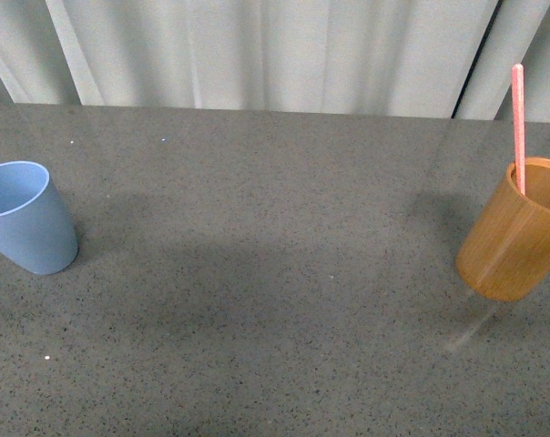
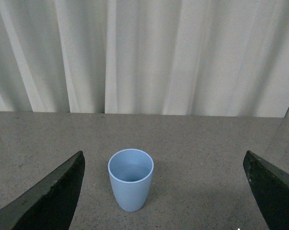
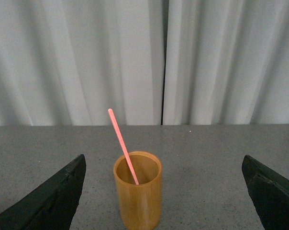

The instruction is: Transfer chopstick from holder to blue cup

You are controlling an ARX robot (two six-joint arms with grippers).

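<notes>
leaning in the holder [image 1: 512,241], the chopstick [image 1: 519,127] tops its rim. the blue cup [image 1: 25,218] stands empty, well apart. left gripper [image 2: 163,153] and right gripper [image 3: 163,156] gape wide.

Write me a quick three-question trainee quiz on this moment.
1. True or false: the chopstick sits in the wooden cup.
2. The blue cup holds: A) a chopstick, B) nothing, C) a spoon.
3. Fill in: the left gripper and the right gripper both have their jaws ____.
Key: 1 true; 2 B; 3 open.
</notes>
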